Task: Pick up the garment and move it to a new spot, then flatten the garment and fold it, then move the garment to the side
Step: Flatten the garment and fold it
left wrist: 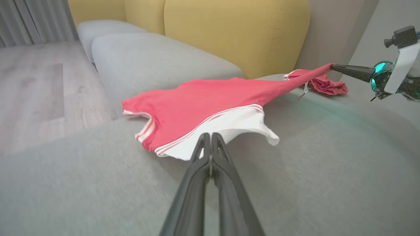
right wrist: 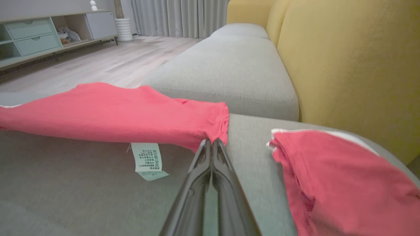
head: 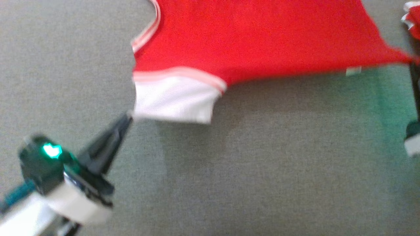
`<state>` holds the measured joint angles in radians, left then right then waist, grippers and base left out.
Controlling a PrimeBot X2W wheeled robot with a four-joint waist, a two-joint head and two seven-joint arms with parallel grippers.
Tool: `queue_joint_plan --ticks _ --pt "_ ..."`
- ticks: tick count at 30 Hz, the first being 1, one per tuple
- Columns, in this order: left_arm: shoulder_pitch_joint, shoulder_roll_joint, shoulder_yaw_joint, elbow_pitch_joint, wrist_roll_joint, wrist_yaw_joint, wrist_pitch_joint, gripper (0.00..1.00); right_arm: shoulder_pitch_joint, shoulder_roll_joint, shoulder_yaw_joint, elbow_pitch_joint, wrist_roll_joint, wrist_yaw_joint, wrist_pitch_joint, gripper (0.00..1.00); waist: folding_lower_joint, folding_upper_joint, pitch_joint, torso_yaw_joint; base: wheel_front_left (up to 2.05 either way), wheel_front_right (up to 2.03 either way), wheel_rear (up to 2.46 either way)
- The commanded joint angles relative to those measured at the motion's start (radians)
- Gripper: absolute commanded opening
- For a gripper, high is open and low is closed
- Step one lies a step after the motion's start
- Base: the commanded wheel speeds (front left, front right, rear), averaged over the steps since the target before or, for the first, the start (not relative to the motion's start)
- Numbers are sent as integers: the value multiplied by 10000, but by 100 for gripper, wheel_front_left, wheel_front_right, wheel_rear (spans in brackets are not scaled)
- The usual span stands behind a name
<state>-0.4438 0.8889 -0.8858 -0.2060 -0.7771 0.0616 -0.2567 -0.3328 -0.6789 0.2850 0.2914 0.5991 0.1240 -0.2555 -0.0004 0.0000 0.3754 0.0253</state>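
Garment (head: 262, 39) held taut between both end effectors over the grey sofa seat (head: 262, 164).
My left end effector (left wrist: 210, 135) pinches the white sleeve edge and my right end effector (right wrist: 211, 141) pinches a red corner. Bare seat lies near me, another red garment (right wrist: 328, 177) sits far right, and the yellow backrest (left wrist: 236, 29) stands beyond.

The care tag's (right wrist: 148, 161) print is illegibly small.
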Motion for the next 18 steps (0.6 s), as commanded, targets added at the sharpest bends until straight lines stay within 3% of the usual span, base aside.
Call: queue_joint_plan --ticks 1,9,13,18 --pt "93 291 669 -336 -89 2 -50 0 351 -357 -142 -415 84 67 -61 0 4 0 -178 -4 0 0 0" --pt "2769 47 1240 -867 -595 -675 -50 0 2440 -325 -488 -1579 250 67 30 0 4 0 -71 -158 0 0 0" --pt "2524 -27 1796 -942 -505 -1084 -51 0 2241 -204 -614 -1885 371 67 304 0 4 0 194 -177 0 0 0" --pt "1059 -269 2242 -537 -401 -1463 79 0 1297 -112 -506 -1752 535 67 680 0 4 0 642 -134 0 0 0"
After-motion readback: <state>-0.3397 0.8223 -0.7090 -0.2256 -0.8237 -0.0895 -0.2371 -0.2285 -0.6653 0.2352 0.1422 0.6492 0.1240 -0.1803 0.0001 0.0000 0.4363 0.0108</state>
